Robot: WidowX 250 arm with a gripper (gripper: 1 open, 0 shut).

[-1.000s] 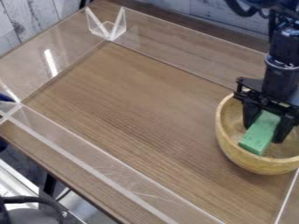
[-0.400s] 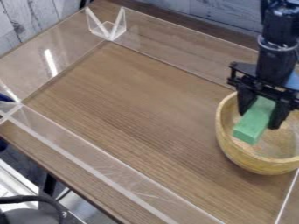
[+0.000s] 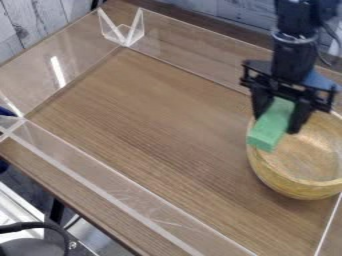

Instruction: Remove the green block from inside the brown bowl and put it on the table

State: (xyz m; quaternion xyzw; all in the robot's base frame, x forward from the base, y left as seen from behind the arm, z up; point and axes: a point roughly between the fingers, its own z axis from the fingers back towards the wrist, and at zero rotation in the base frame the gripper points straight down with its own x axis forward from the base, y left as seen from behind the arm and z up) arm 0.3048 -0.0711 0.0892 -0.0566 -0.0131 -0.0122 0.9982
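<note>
The black robot gripper (image 3: 282, 108) points straight down, its 2 fingers clamped on the bright green rectangular block (image 3: 273, 129) (held upright, tilted a little). The block hangs clear above the left rim of the round tan wooden bowl (image 3: 299, 168), over the edge where bowl meets the brown wood-grain table (image 3: 147, 120)

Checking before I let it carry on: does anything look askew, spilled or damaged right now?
Nothing stands out. The gripper is shut on the green block, which hangs tilted above the brown bowl's near rim. The bowl sits upright on the table.
</note>
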